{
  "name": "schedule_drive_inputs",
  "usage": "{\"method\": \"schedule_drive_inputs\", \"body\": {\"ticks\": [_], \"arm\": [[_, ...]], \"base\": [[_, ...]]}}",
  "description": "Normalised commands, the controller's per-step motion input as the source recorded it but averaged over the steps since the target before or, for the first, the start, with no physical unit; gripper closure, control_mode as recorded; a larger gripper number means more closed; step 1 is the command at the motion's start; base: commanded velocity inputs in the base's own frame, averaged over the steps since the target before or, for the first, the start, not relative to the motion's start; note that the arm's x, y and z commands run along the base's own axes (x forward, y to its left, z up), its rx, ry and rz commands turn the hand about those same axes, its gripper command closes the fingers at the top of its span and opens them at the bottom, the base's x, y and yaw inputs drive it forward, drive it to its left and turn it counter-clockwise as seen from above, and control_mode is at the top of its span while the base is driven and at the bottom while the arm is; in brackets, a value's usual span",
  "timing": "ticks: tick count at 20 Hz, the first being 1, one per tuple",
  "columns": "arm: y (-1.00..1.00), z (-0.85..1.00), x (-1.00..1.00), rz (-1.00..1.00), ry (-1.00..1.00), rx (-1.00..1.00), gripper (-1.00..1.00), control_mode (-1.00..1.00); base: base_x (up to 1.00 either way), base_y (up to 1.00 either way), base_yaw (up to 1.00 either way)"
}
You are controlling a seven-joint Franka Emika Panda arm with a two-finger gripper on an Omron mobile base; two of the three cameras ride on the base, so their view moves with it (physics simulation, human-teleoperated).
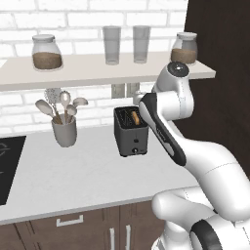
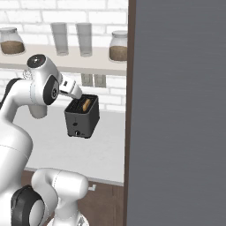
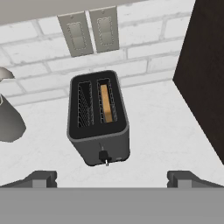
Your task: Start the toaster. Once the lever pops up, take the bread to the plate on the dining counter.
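Task looks barely begun, as far as I can judge. The bread sits down inside the right slot of the toaster, only its top edge showing. The lever on the narrow front panel sits low on that panel in the hand view; I cannot tell whether it is pressed or up. I read nothing as done: toaster not visibly started, bread not lifted, plate and dining counter not reached.

My gripper is wide open and holds nothing, the two finger tips far apart at the bottom of the hand view, with nothing between them but bare worktop.

Relative to my hand: I hover above the toaster and a bit to its front, looking down into the slots. The toaster is ahead of and below my fingers, clear of both, not touching. The lever is the nearest part, just ahead of the midpoint between my fingers and a little to the left. The bread lies further on, beyond the lever. A grey crock sits off to my left, well apart from the toaster. Wall sockets are straight ahead, past the toaster. A dark panel stands to my right.

What's left: reach down to the lever, press it, wait for the pop-up, pull the bread out, carry it to the plate.
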Motion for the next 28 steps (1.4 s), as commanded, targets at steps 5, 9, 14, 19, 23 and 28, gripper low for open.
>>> {"method": "schedule_drive_inputs", "body": {"ticks": [5,9,14,19,23,28], "arm": [[0.00,0.00,0.00,0.00,0.00,0.00,-1.00,-1.00],[0.00,0.00,0.00,0.00,0.00,0.00,-1.00,-1.00],[0.00,0.00,0.00,0.00,0.00,0.00,-1.00,-1.00],[0.00,0.00,0.00,0.00,0.00,0.00,-1.00,-1.00],[0.00,0.00,0.00,0.00,0.00,0.00,-1.00,-1.00],[0.00,0.00,0.00,0.00,0.00,0.00,-1.00,-1.00]], "base": [[0.00,0.00,0.00],[0.00,0.00,0.00],[0.00,0.00,0.00],[0.00,0.00,0.00],[0.00,0.00,0.00],[0.00,0.00,0.00]]}}
